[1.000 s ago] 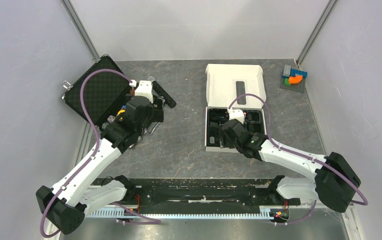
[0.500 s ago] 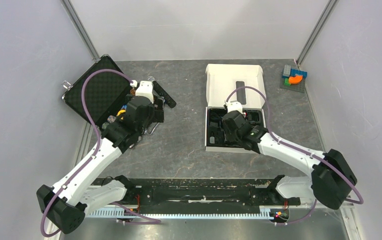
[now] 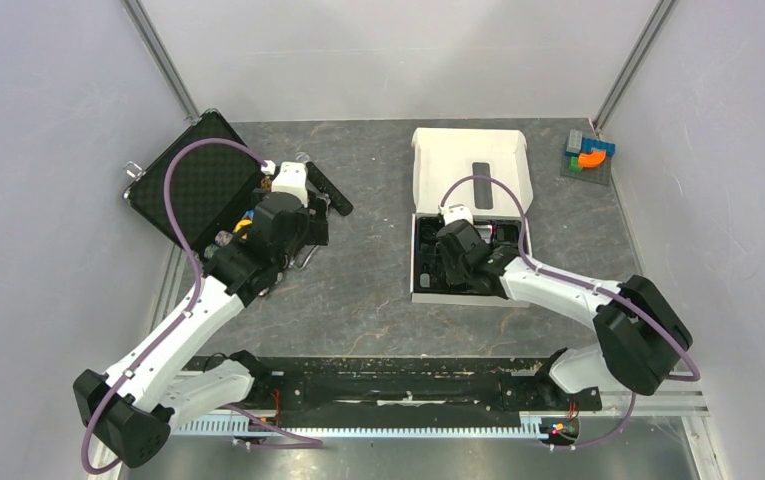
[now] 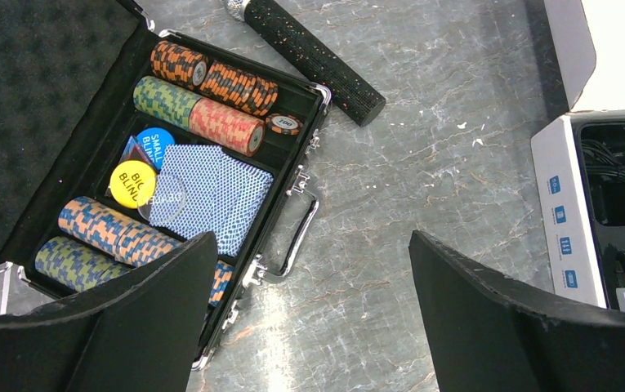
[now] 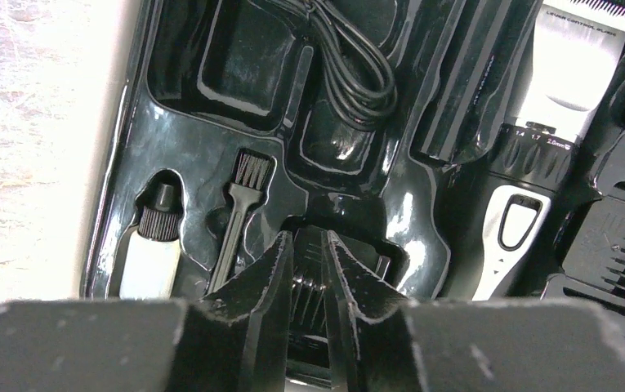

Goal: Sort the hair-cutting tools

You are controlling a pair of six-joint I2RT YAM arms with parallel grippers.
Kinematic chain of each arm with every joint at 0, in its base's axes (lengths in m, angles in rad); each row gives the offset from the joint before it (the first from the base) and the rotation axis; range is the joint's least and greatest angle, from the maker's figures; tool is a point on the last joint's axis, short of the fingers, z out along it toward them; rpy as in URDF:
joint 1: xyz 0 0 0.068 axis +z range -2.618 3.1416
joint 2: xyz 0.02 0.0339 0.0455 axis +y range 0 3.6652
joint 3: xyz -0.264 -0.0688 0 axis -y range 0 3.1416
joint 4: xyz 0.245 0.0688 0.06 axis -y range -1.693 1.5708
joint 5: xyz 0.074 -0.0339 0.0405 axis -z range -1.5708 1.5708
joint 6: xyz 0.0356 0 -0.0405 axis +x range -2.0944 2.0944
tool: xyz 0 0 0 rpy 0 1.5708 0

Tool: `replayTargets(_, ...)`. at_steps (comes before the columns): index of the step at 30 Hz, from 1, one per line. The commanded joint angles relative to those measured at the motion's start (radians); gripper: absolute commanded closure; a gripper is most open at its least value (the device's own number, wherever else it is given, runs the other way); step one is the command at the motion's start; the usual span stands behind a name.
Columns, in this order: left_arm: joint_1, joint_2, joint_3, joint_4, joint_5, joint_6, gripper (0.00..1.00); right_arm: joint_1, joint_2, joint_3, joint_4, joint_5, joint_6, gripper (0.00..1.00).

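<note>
Bright even light; glare on glossy black tray (image 5: pixel 186 155); foreground blurred.

Counter (image 4: pixel 423 188): grey marble pattern, which you'll see veined in white.
Poker case (image 4: pixel 23 98): black, with a dimpled foam lid and silver corners.
Chips (image 4: pixel 225 122): your stacks run striped orange-navy, green-blue, salmon and blue-orange.
Cards (image 4: pixel 211 196): blue, with a fine white lattice.
Microphone (image 4: pixel 317 57): black flecked with grey, silver head.
Clipper box (image 4: pixel 558 204): white; look for small blue squares down its side.
Tray (image 5: pixel 203 155): glossy black.
Hair clipper (image 5: pixel 554 106): silver head, black body, white-rimmed switch.
Comb attachment (image 5: pixel 307 290): black, ribbed.
Bottle (image 5: pixel 149 261): white, black cap.
</note>
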Motion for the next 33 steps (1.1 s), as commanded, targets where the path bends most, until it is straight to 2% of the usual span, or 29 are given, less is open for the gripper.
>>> replayTargets(1, 0.008, -0.011, -0.006, 0.042, -0.03, 0.061, 0.06, -0.003, 0.022, 0.016, -0.033, -0.043, -0.021, 0.79)
replayTargets(13, 0.009, -0.001, -0.004, 0.043, -0.019, 0.056, 0.06, -0.031, -0.168, 0.021, -0.024, 0.027, -0.023, 0.74)
replayTargets(19, 0.008, 0.002, -0.004, 0.043, -0.016, 0.054, 0.06, -0.069, -0.18, -0.053, -0.023, -0.01, -0.005, 0.76)
replayTargets(27, 0.009, 0.008, -0.002, 0.045, -0.013, 0.052, 0.06, -0.076, -0.166, -0.157, 0.033, -0.031, 0.023, 0.84)
replayTargets(33, 0.009, 0.008, -0.004, 0.044, -0.015, 0.054, 0.06, -0.082, -0.172, -0.105, 0.023, -0.043, -0.003, 0.84)
